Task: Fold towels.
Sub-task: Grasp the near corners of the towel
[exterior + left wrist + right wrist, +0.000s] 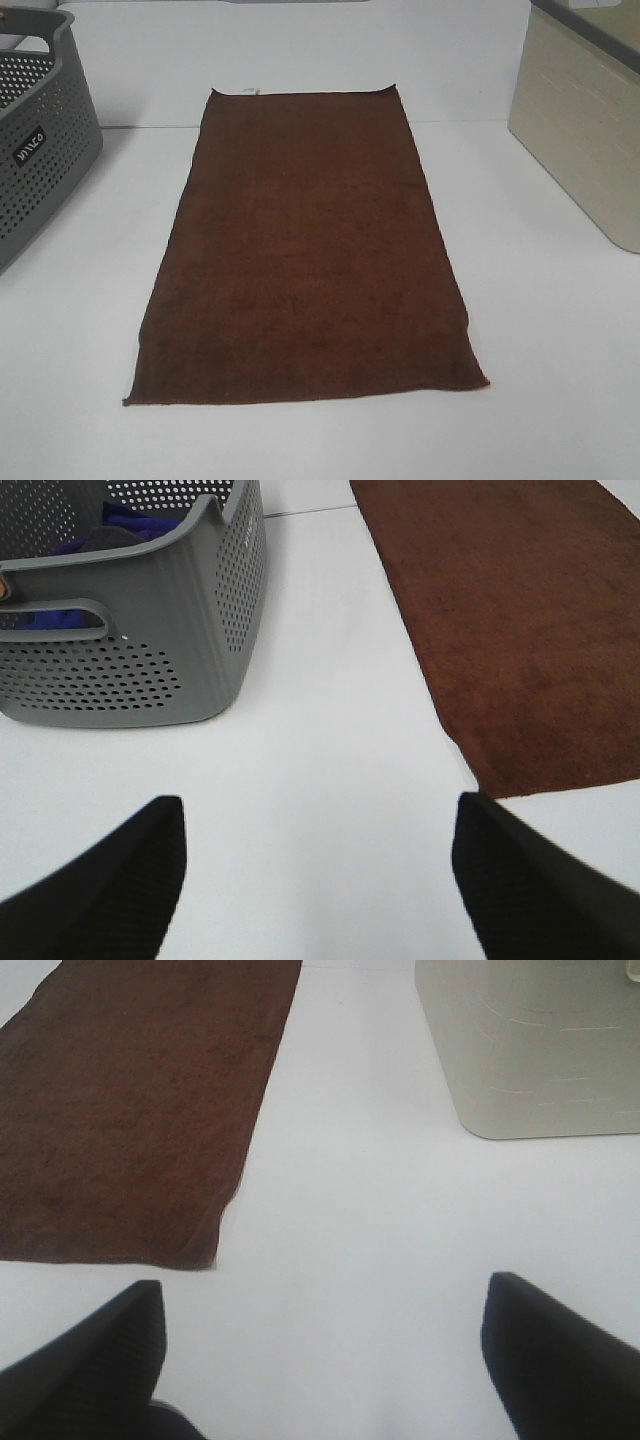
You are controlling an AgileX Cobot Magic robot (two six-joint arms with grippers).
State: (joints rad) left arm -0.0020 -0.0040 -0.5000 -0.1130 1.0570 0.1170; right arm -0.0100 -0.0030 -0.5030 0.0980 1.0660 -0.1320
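Observation:
The dark reddish-brown towel (305,250) lies flat and spread out lengthwise in the middle of the white table, with a small white tag (250,91) at its far end. It also shows in the left wrist view (520,620) and in the right wrist view (130,1100). Neither gripper shows in the exterior high view. My left gripper (320,880) is open and empty over bare table, near the towel's near left corner. My right gripper (325,1360) is open and empty over bare table, near the towel's near right corner.
A grey perforated basket (35,150) stands at the far left; in the left wrist view it (130,630) holds blue and dark cloth. A beige bin (585,130) stands at the far right, also in the right wrist view (530,1050).

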